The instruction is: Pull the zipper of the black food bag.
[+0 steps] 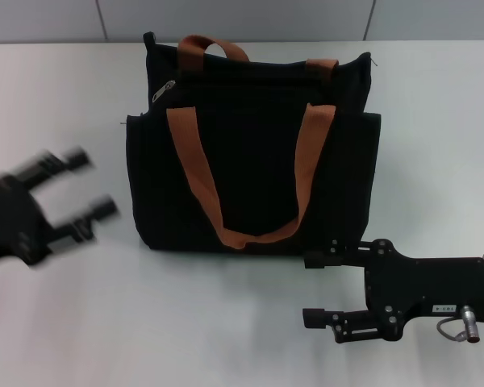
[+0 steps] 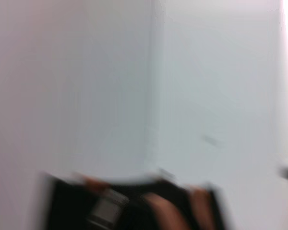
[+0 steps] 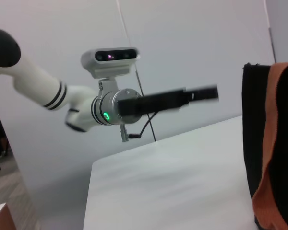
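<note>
The black food bag [image 1: 254, 153] stands upright in the middle of the white table, one orange-brown strap handle [image 1: 195, 173] hanging over the front and the other arching above the top. The silver-grey zipper pull [image 1: 163, 90] sits at the bag's top left corner. My left gripper [image 1: 93, 183] is open and blurred, to the left of the bag and apart from it. My right gripper [image 1: 308, 289] is open and empty just in front of the bag's lower right corner, fingers pointing left. The left wrist view shows the bag's top [image 2: 134, 206] blurred, with a grey patch that may be the zipper pull [image 2: 105, 211]. The right wrist view shows the bag's side [image 3: 259, 143] and my left arm [image 3: 110, 103].
The white table [image 1: 226, 322] spreads around the bag, with bare surface in front and on both sides. A pale wall [image 1: 242, 16] runs behind the table's far edge.
</note>
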{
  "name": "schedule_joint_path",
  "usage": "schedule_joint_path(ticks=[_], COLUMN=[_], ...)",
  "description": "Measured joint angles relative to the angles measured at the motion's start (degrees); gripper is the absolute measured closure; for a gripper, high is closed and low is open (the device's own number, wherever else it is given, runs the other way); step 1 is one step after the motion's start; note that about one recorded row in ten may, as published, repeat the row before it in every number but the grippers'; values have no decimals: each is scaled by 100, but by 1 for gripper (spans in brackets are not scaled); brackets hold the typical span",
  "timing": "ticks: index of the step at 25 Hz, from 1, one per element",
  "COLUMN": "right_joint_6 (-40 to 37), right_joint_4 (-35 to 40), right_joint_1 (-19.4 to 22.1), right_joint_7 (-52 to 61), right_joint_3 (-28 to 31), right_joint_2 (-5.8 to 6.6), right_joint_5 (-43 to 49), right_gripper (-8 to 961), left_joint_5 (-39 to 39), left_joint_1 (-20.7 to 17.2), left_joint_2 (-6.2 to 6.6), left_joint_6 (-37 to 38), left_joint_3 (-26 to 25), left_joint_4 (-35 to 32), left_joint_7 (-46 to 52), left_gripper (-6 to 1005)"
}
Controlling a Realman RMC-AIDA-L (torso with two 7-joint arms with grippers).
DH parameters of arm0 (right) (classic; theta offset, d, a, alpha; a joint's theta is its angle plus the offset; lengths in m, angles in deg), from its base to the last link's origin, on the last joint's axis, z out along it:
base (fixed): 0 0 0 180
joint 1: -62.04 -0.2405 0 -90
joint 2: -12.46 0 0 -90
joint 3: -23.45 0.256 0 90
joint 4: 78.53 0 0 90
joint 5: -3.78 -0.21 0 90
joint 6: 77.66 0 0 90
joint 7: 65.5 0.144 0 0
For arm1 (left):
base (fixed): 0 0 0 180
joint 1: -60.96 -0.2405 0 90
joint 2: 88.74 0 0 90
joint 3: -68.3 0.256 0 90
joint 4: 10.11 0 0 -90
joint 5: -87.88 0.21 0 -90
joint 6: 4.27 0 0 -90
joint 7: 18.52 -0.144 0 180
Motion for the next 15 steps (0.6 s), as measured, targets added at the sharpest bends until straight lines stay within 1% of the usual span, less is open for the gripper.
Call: schedule_joint_path(ticks=[1,2,3,4,5,8,9,11,12,14,15], right_joint_6=[-16,-26,-30,-32,-32,-34,-35,-36,-36,-38,-38], right_joint_4=[-6,-6,-7,-8,-9,-10,-10,-10,-11,-11,-11], right_joint_1=[4,10,14,17,18,21,22,23,22,22,22], right_joint_7=[0,0,-2,-2,-2,-2,-2,5,10,20,24], right_joint_3=[12,23,27,29,29,31,32,33,33,38,47], right_joint_2=[0,0,0,0,0,0,0,0,0,0,0], right_joint_5=[-1,-1,-1,-1,-1,-1,-1,-1,-1,-1,-1], right_gripper=[169,169,169,169,169,169,169,169,169,169,169], left_joint_5=[-1,-1,-1,19,27,232,297,431,481,521,521], left_joint_1=[-17,-17,-23,47,62,310,373,525,618,741,741], left_joint_2=[16,16,49,165,179,315,329,334,312,292,292], left_joint_6=[-42,-42,-125,-418,-454,-963,-1070,-1303,-1433,-1587,-1587], left_joint_3=[-344,-344,-551,-653,-647,-483,-426,-276,-168,18,18], left_joint_4=[-3,-3,-29,-127,-137,-234,-271,-412,-505,-583,-583], left_joint_7=[-68,-68,-99,-59,-47,112,143,213,255,293,293], left_gripper=[176,176,176,177,177,178,178,178,179,179,179])
